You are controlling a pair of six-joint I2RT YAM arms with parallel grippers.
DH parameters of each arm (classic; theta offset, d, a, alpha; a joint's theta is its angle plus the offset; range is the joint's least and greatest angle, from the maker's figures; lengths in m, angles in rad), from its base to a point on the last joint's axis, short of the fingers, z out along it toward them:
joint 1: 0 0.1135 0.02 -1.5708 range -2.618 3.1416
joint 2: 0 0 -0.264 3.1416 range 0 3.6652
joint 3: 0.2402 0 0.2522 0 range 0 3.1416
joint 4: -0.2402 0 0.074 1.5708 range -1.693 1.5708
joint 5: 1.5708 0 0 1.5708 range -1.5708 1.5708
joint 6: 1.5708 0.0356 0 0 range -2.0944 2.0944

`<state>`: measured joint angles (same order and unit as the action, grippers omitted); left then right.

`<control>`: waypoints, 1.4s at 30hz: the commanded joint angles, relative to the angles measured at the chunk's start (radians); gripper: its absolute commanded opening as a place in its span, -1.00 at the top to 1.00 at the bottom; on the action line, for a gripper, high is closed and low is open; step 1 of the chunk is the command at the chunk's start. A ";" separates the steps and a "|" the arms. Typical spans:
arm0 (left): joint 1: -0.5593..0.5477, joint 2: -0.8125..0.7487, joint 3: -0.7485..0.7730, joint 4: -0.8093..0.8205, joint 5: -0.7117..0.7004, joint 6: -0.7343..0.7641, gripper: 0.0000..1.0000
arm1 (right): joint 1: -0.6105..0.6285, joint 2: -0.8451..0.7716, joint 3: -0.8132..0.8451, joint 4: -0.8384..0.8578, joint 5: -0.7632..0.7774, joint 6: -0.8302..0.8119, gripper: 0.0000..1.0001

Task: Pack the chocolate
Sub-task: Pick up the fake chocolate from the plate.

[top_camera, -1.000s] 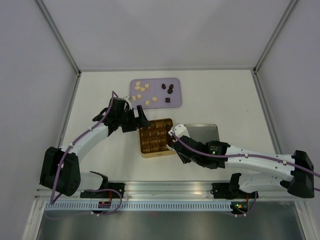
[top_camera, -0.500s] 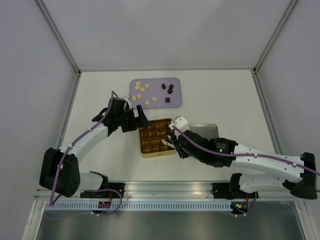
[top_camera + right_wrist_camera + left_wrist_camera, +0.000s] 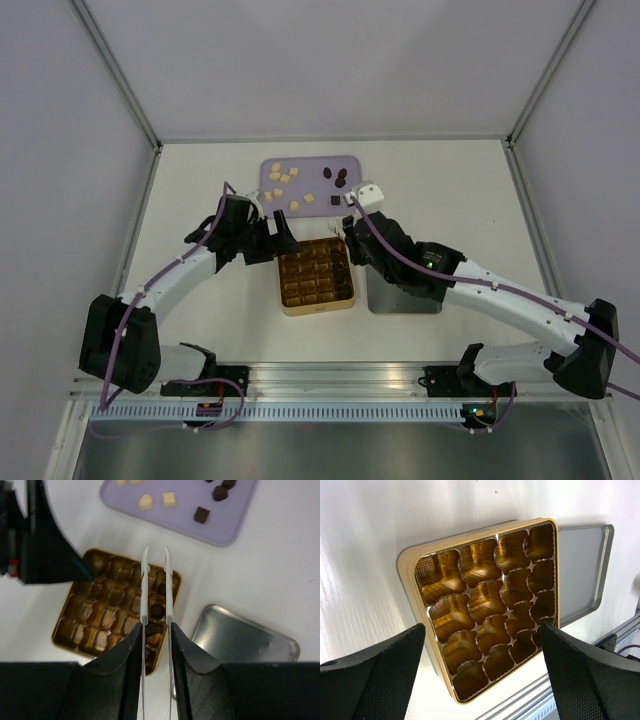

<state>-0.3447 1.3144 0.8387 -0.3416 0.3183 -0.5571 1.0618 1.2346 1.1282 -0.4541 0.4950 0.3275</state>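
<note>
Gold tin (image 3: 107,620) below our right gripper (image 3: 156,630) holds a few dark pieces (image 3: 158,611); it pinches empty tweezers (image 3: 144,590), our left gripper (image 3: 482,630) gapes beside the tin, so we judge the next move a reach ahead for chocolate (image 3: 202,514) on the tray (image 3: 220,525).

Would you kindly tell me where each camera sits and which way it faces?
Top external: above and behind, looking down on the table; left arm and right arm show.
Left wrist: looks down at the gold tin between the open left gripper.
Right wrist: above the tin, facing the purple tray; the right gripper holds tweezers.
Shared: all show tin and silver lid.
</note>
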 commanded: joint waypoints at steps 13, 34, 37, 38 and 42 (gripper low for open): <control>-0.010 0.134 0.069 0.053 0.056 0.023 -0.99 | -0.376 0.186 0.110 0.153 -0.090 -0.013 0.35; -0.008 0.178 0.189 0.010 0.018 0.065 -0.99 | -0.488 0.664 0.448 0.192 -0.250 -0.185 0.32; -0.008 0.135 0.189 -0.006 -0.024 0.065 -0.99 | -0.494 0.736 0.531 0.161 -0.242 -0.185 0.31; -0.008 0.128 0.189 -0.013 -0.050 0.066 -0.99 | -0.496 0.752 0.547 0.147 -0.242 -0.185 0.31; -0.007 0.100 0.189 -0.037 -0.084 0.066 -0.99 | -0.496 0.796 0.590 0.149 -0.231 -0.186 0.23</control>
<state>-0.3492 1.4593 0.9886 -0.3573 0.2855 -0.5289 0.5709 2.0151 1.6527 -0.3126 0.2596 0.1589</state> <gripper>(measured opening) 0.993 0.379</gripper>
